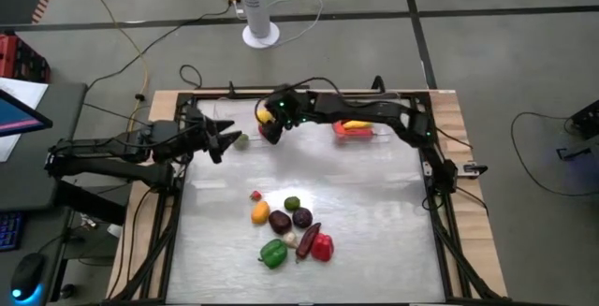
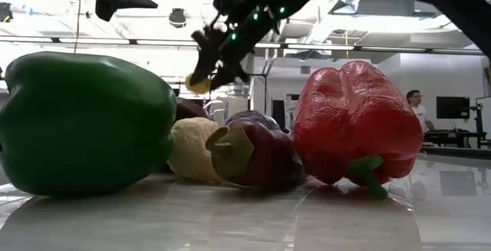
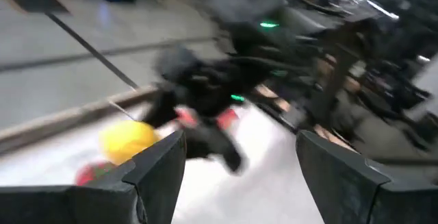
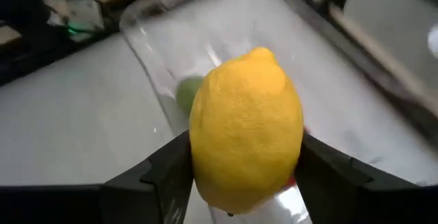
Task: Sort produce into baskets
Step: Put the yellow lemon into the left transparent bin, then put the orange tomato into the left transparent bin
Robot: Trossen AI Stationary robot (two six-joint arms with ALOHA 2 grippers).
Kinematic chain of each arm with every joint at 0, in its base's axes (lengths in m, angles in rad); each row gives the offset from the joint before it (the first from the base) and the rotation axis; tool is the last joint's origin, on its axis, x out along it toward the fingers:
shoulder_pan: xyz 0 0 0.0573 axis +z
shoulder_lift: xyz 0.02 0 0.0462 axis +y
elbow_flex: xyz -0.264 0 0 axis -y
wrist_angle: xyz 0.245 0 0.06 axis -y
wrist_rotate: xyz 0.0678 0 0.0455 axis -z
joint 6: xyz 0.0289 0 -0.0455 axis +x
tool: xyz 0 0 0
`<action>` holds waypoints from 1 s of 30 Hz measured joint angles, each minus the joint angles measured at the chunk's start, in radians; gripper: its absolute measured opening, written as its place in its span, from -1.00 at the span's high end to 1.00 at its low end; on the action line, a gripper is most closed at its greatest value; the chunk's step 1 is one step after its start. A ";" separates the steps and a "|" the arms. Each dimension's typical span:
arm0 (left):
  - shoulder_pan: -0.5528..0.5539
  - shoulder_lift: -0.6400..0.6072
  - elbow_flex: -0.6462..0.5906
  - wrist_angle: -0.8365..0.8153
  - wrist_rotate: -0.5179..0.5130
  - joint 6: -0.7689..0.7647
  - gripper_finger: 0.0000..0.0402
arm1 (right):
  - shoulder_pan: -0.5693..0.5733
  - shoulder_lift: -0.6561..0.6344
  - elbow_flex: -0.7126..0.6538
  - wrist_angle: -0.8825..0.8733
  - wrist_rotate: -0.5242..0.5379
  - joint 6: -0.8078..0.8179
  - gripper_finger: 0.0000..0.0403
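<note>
Right claw point(image 4: 246, 176) grips a glossy yellow lemon point(image 4: 246, 136) above a clear plastic tub point(image 4: 171, 25) at the bench's point(image 1: 374, 222) twelve o'clock; left claw point(image 1: 227, 142) gapes empty at ten.

yellow lemon point(image 4: 246, 128) held above a clear basket point(image 4: 164, 39)

Green pepper point(image 2: 80, 124) beside red pepper point(image 2: 354, 120)

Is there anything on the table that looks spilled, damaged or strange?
Nothing stands out. The loose produce lies grouped on the table, and the right gripper holds a lemon above a clear basket.
</note>
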 joint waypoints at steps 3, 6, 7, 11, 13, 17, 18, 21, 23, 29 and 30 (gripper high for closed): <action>0.000 0.002 0.000 -0.057 0.094 -0.046 -0.31 | -0.016 0.032 0.014 -0.057 -0.114 0.064 -0.37; 0.000 0.021 0.000 -0.140 0.156 -0.089 -0.31 | -0.033 0.041 0.030 -0.120 -0.206 0.103 -0.44; 0.000 0.032 0.000 -0.164 0.170 -0.094 -0.31 | -0.038 0.035 0.032 -0.139 -0.213 0.111 -0.45; 0.000 0.086 0.000 -0.226 0.287 -0.099 -0.31 | -0.051 -0.016 0.033 -0.185 -0.202 0.101 -0.46; -0.001 0.126 0.000 -0.247 0.361 -0.092 -0.31 | -0.055 -0.054 0.033 -0.197 -0.202 0.097 -0.46; -0.013 0.225 0.000 -0.261 0.477 -0.030 -0.31 | -0.051 -0.153 0.033 -0.247 -0.192 0.075 -0.46; -0.019 0.252 0.000 -0.265 0.494 -0.016 -0.31 | -0.043 -0.177 0.033 -0.270 -0.183 0.067 -0.46; -0.034 0.333 0.000 -0.265 0.520 0.010 -0.31 | -0.013 -0.254 0.034 -0.331 -0.121 0.044 -0.45; -0.044 0.390 0.000 -0.258 0.519 0.029 -0.31 | 0.013 -0.300 0.034 -0.368 -0.051 0.020 -0.45; -0.060 0.554 0.000 -0.250 0.496 0.140 -0.31 | 0.070 -0.386 0.034 -0.430 0.164 -0.041 -0.45; -0.060 0.579 0.000 -0.252 0.490 0.161 -0.31 | 0.073 -0.394 0.034 -0.436 0.180 -0.041 -0.45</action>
